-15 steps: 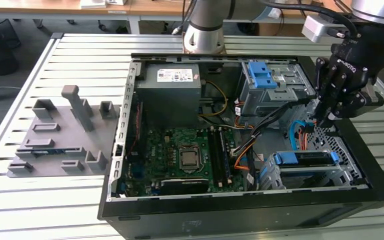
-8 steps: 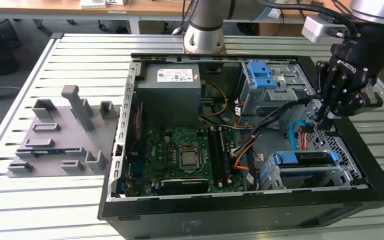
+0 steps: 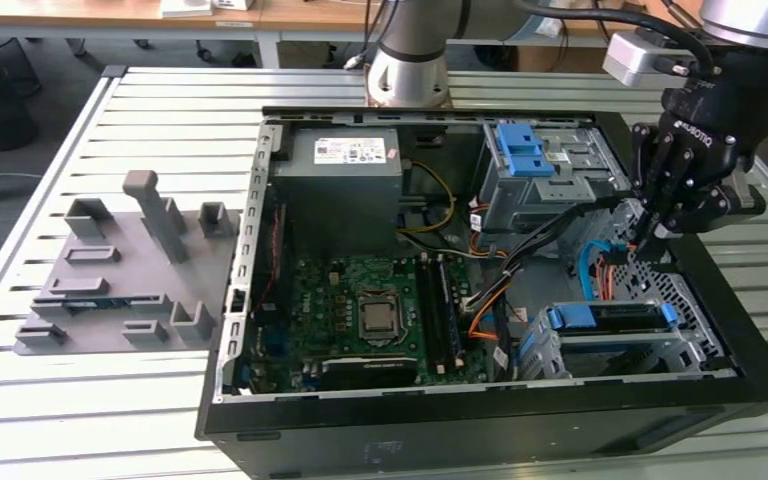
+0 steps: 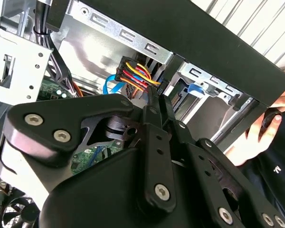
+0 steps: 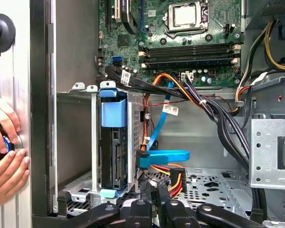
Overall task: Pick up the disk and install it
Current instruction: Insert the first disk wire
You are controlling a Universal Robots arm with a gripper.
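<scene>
Slatted table (image 3: 91,420), open PC case (image 3: 491,415): disk (image 3: 607,318) looks seated in corner cage (image 3: 631,352), claw (image 5: 156,190) closed on loose power plug (image 5: 176,175); cabling not yet done

Slatted pale metal surface (image 3: 77,420). Carries an open black computer case (image 3: 491,425) lying on its side (towards the exterior view's right), with a grey moulded fixture (image 3: 117,290) of upright posts just beside it on the exterior view's left. Arm's round base (image 3: 408,75) at the far edge.
</scene>
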